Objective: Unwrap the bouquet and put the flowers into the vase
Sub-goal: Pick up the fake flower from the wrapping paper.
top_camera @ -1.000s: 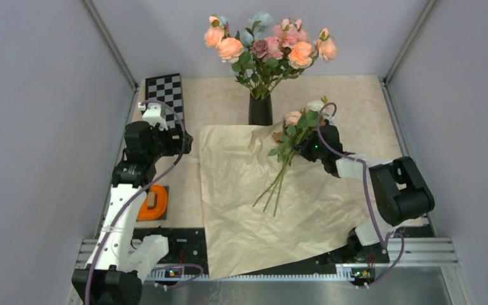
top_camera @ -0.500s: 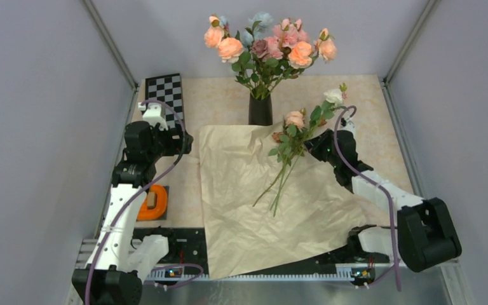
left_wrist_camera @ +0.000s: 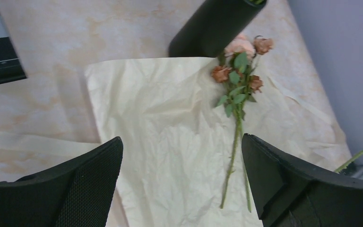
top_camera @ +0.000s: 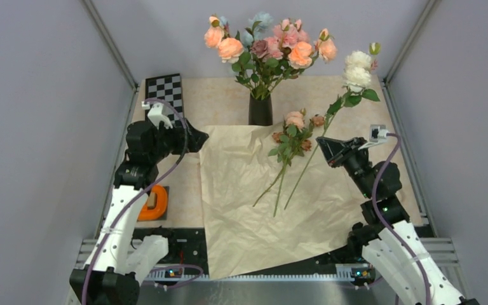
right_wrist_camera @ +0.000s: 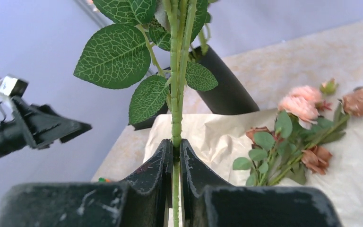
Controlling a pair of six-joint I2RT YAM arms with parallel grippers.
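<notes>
**Top view.** The paper (top_camera: 260, 210) lay spread flat, so I judged the unwrapping done and the step in hand to be carrying flowers to the vase (top_camera: 260, 109). The vase stood at the paper's 12 o'clock edge and held a tall bunch (top_camera: 267, 44). The right gripper (top_camera: 321, 143) was clenched on the stem of the white roses (top_camera: 358, 68). Their blooms were raised toward 1 o'clock and the stem foot trailed toward 7 o'clock over the paper. I could not tell whether the foot touched the paper. The pink roses (top_camera: 290, 133) lay on the paper, just at 9 o'clock of that gripper. The left gripper (top_camera: 196, 136) hung released at the paper's 10 o'clock corner, grasping nothing.

**Left wrist.** Its jaws stood wide apart above the paper (left_wrist_camera: 160, 118). The pink roses (left_wrist_camera: 236, 90) lay at 1 o'clock, their heads beside the vase (left_wrist_camera: 212, 26).

**Right wrist.** The jaws pinched the green stem just below its leaves. The vase (right_wrist_camera: 222, 90) was at 12 o'clock and the pink roses (right_wrist_camera: 302, 123) at 3 o'clock.

The next move probably calls for lifting the stem foot above the rim, turning the stem upright, and threading it into a crowded neck.
</notes>
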